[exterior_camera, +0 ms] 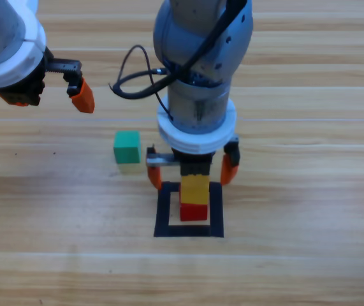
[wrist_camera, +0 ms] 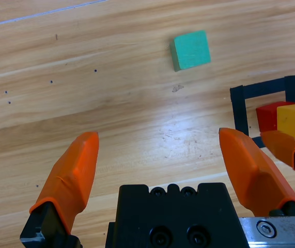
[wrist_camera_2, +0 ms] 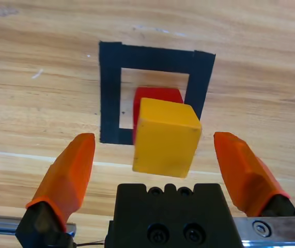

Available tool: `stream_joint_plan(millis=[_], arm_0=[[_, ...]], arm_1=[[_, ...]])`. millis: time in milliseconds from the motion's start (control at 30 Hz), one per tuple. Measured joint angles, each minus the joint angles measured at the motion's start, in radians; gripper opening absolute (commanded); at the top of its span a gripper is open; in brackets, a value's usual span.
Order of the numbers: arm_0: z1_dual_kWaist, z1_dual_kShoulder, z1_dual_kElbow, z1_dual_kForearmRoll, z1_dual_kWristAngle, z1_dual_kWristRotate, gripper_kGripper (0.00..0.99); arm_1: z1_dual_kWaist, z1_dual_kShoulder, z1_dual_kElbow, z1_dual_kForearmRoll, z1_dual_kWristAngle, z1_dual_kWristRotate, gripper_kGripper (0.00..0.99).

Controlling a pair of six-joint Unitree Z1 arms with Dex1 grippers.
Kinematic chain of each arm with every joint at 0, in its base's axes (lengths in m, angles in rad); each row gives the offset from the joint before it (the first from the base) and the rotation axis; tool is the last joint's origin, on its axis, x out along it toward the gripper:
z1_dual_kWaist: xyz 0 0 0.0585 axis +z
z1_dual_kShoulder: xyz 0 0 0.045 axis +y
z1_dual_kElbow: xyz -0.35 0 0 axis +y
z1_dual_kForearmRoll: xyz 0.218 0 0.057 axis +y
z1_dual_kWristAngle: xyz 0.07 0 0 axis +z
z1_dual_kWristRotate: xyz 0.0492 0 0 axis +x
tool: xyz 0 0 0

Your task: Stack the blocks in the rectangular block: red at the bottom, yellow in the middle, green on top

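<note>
Right claw stands spread over the taped square, one orange tip on either side of the yellow cube and clear of it. The yellow cube sits on the red cube, inside the square. Green cube lies on the desk just outside the square, between the two claws. Left claw is spread, holding nothing, beyond the green cube.

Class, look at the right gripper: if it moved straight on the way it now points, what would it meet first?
Most likely the yellow cube, which sits on the red cube between the right gripper's open jaws, directly ahead; depth between them is unclear.
</note>
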Motion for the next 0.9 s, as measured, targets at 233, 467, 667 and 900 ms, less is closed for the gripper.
stream_joint_plan(millis=[233,467,667,900], arm_0=[[0.002,0.007,-0.001,-0.013,0.0,-0.018,0.989],[0.02,0.095,-0.103,-0.015,-0.004,-0.027,0.986],[0.021,0.22,-0.185,-0.015,-0.006,-0.033,0.986],[0.022,0.352,-0.245,-0.015,-0.007,-0.091,0.986]], arm_1=[[0.032,-0.078,-0.055,0.002,-0.02,-0.114,0.99],[0.074,-0.38,0.131,-0.067,-0.078,-0.276,0.988],[0.061,-0.737,0.806,-0.512,-0.034,-0.507,0.988],[0.049,-0.821,0.994,-0.615,-0.011,-0.83,0.988]])
